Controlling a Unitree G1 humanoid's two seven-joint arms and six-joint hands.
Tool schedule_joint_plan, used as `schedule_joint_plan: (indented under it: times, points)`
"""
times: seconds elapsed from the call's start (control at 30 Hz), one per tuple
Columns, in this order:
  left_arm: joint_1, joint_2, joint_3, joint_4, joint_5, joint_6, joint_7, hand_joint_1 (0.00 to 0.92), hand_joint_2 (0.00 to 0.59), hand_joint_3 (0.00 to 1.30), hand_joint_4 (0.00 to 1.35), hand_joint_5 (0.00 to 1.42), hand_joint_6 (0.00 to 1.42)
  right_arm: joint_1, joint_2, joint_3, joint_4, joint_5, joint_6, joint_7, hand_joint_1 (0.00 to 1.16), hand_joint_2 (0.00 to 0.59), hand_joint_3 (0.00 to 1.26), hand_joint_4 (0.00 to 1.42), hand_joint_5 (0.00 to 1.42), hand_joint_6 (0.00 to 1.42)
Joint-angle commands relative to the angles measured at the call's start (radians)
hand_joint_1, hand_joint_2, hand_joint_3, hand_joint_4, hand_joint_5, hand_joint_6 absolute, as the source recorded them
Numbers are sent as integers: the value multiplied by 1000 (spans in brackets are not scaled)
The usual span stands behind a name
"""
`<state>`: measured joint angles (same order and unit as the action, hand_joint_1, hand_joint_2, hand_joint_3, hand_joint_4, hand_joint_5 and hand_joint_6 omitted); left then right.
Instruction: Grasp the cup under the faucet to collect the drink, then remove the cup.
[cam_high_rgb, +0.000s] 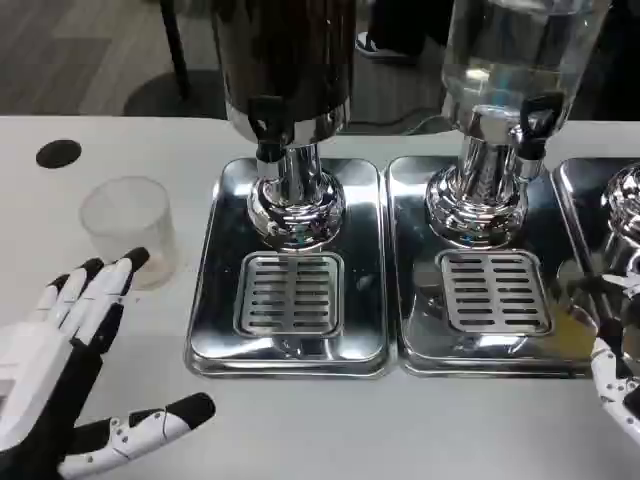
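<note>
Head view: one camera, sitting high on the robot's head or chest and looking steeply down and forward over the white table (400, 430). It is standing close in, the chrome drip trays (290, 265) taking up the middle of the frame. Dispenser tanks (285, 50) are running off the top edge; grey floor (80, 50) is showing beyond the table's far edge.

You are looking down on a white surface (420, 430) with a round black hole (58, 153) near its far left edge; behind it lies grey wood-look floor (80, 50), a dark slanted leg (176, 45), and a shoe (380, 45)
</note>
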<state>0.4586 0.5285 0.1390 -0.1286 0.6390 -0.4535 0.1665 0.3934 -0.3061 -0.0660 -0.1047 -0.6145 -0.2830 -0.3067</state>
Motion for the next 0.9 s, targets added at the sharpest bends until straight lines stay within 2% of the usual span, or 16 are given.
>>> schedule_joint_plan:
  times: [0.03, 0.9]
  points:
    - [-5, 0, -1, 5, 0, 8, -2, 0, 62, 0, 0, 0, 0, -10, 6, 7, -4, -8, 12, -9, 544, 586, 369, 230, 184, 158]
    - [-26, 10, -8, 26, -2, 9, -9, 0, 65, 0, 0, 0, 0, -13, 3, 4, 5, 3, 13, -12, 549, 586, 374, 230, 184, 158]
